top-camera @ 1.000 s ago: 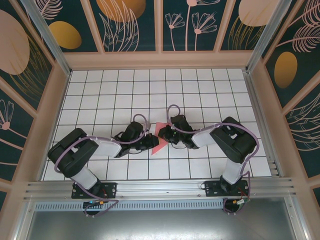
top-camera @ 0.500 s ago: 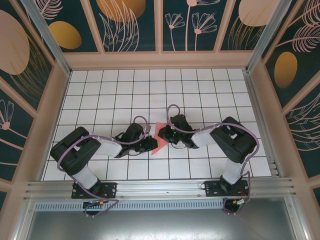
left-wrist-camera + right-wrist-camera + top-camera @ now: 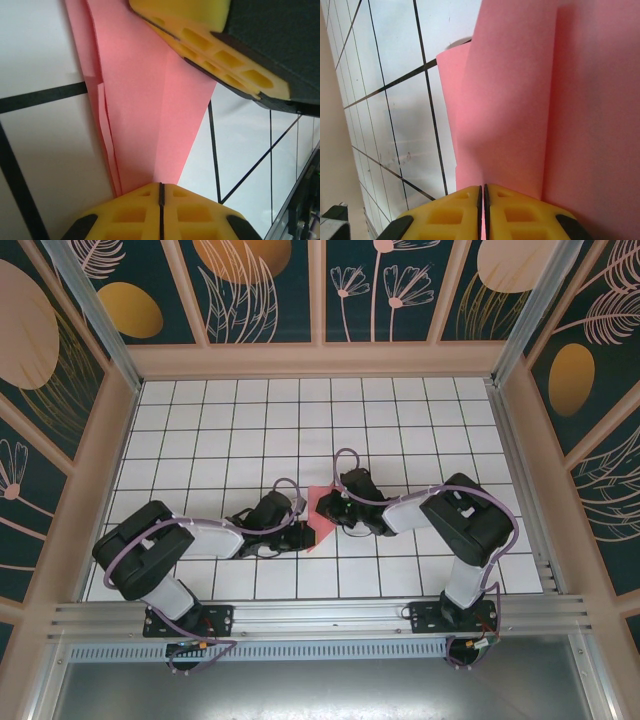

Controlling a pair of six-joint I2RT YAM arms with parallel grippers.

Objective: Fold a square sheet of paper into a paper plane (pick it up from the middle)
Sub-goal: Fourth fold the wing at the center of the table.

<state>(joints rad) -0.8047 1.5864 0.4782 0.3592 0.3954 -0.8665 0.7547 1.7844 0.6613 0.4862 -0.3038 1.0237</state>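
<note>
The square sheet of paper [image 3: 318, 508] is salmon pink and folded into a narrow creased wedge, lying mid-table between both arms. My left gripper [image 3: 303, 532] meets its near pointed end. In the left wrist view the paper [image 3: 145, 100] tapers down into my left gripper [image 3: 161, 186], whose jaws are shut with the centre crease running into their seam. My right gripper [image 3: 328, 512] holds the paper's right side. In the right wrist view a pink sliver of the paper [image 3: 520, 100] sits between the pressed jaws of my right gripper [image 3: 483, 188]. The right fingers [image 3: 215, 55] rest on the paper's far part.
The white grid-tiled table [image 3: 250, 420] is walled by wooden frames [image 3: 110, 440] on three sides. An aluminium rail [image 3: 320, 618] runs along the near edge by the arm bases. Open tiles lie behind and to both sides of the paper.
My left gripper slid toward the near edge to the paper's near tip and its jaws closed there. The right gripper kept its grip and place.
</note>
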